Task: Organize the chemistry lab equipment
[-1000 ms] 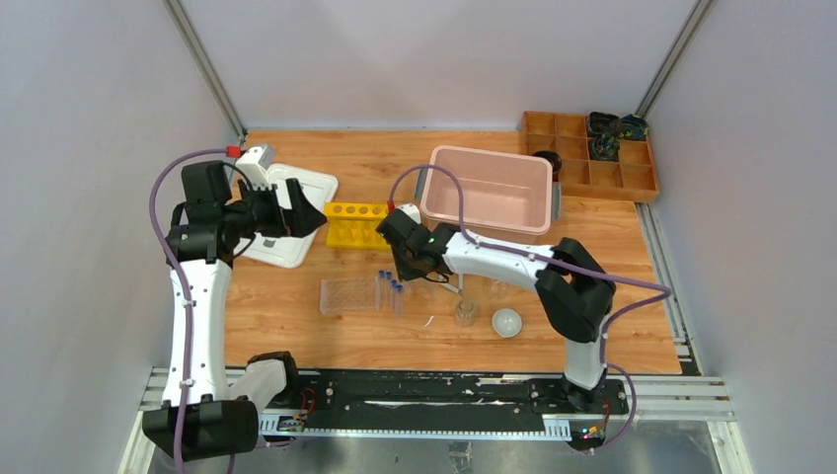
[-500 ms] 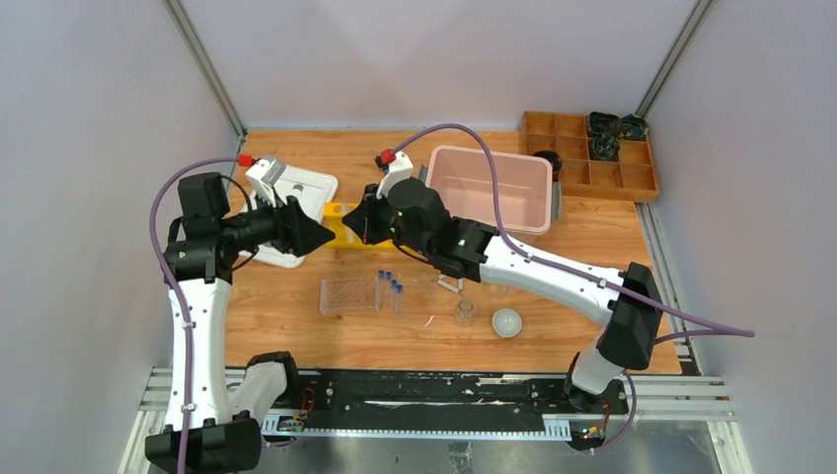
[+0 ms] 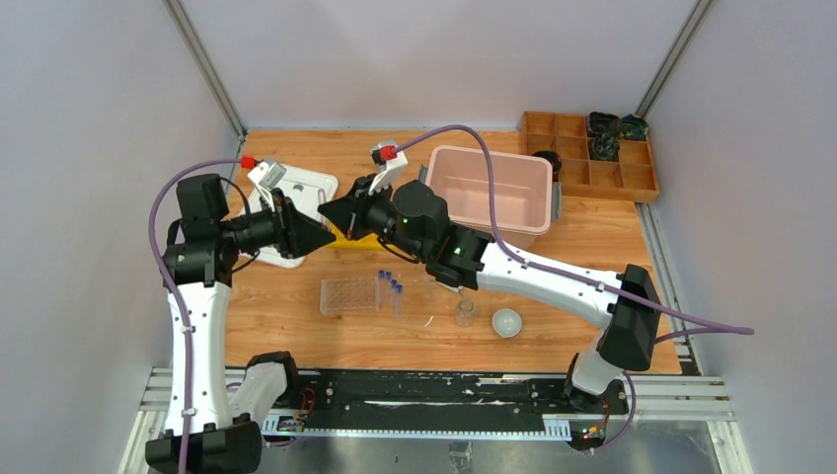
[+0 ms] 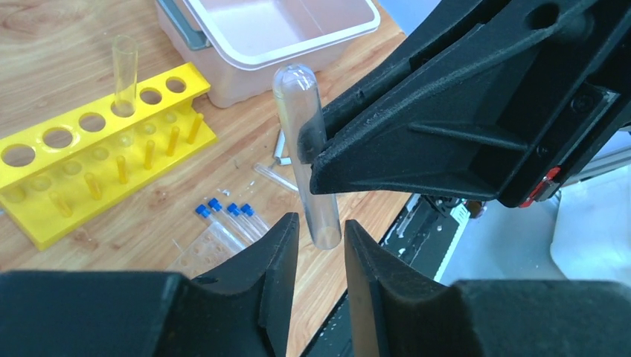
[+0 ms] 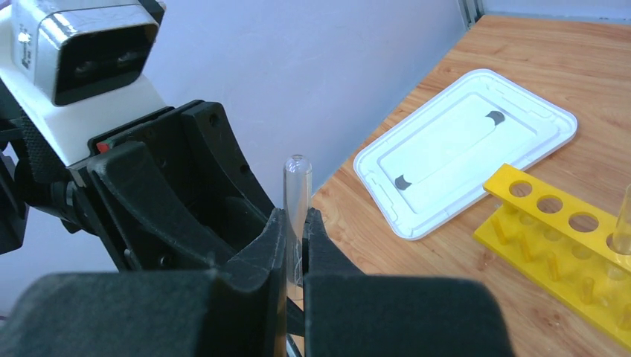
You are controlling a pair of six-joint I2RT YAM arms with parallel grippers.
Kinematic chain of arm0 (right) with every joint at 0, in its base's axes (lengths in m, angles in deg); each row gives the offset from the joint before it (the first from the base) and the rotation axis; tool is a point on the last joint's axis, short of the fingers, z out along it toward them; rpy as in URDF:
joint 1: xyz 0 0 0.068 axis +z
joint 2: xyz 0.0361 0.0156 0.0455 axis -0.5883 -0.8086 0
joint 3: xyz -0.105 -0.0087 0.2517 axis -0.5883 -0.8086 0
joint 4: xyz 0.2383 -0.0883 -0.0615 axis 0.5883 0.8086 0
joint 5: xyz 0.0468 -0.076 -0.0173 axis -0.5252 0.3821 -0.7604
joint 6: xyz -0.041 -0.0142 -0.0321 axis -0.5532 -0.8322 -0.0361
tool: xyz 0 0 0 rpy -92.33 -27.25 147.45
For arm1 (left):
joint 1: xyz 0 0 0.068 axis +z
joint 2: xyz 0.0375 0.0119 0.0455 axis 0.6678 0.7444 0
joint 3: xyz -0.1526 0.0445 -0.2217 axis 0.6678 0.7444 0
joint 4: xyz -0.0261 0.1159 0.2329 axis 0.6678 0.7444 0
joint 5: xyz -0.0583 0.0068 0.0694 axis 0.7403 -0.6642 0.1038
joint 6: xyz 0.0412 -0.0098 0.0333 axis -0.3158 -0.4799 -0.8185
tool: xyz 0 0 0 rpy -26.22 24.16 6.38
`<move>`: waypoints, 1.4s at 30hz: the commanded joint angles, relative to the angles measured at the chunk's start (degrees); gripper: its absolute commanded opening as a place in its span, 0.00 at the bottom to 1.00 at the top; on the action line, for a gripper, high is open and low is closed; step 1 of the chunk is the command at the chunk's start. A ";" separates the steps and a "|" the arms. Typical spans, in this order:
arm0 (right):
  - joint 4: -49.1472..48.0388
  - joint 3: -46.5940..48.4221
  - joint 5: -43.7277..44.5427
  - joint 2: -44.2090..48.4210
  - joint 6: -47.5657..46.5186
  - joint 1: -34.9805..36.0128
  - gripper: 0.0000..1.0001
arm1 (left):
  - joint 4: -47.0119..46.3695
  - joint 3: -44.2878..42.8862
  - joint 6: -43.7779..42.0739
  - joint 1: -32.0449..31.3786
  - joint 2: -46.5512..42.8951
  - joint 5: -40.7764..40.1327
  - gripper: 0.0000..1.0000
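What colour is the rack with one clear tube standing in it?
Yellow; the rack shows best in the left wrist view.

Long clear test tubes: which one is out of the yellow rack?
The clear round-ended test tube pinched in the right gripper, in mid-air; the other clear tube stands in a hole of the yellow plastic rack.

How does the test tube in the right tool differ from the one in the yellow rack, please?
The held test tube is clamped mid-air by the right tool, open end toward the left tool; the racked test tube stands in the yellow rack, open end up. Both are clear, uncapped.
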 commanded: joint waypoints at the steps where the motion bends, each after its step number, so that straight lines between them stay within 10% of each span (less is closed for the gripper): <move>1: -3.65 -0.16 -0.93 -0.31 -0.04 1.04 0.00 | 0.03 -1.51 0.08 0.37 0.49 1.54 0.31; 16: -6.13 -2.06 -3.73 -0.08 0.49 1.32 0.00 | 0.10 -2.10 -0.90 0.37 2.56 1.32 0.43; 23: -6.75 -3.40 -3.24 1.01 0.56 1.33 0.01 | 0.03 -1.25 -2.32 0.37 1.72 1.71 0.18; 31: 0.15 0.40 -6.89 2.03 1.55 -0.49 0.40 | -0.05 0.11 -7.76 0.37 -2.19 3.19 0.04; 42: 22.30 13.26 -14.42 3.27 -4.93 -2.63 0.63 | -0.06 3.46 -20.25 0.37 -10.36 4.13 0.00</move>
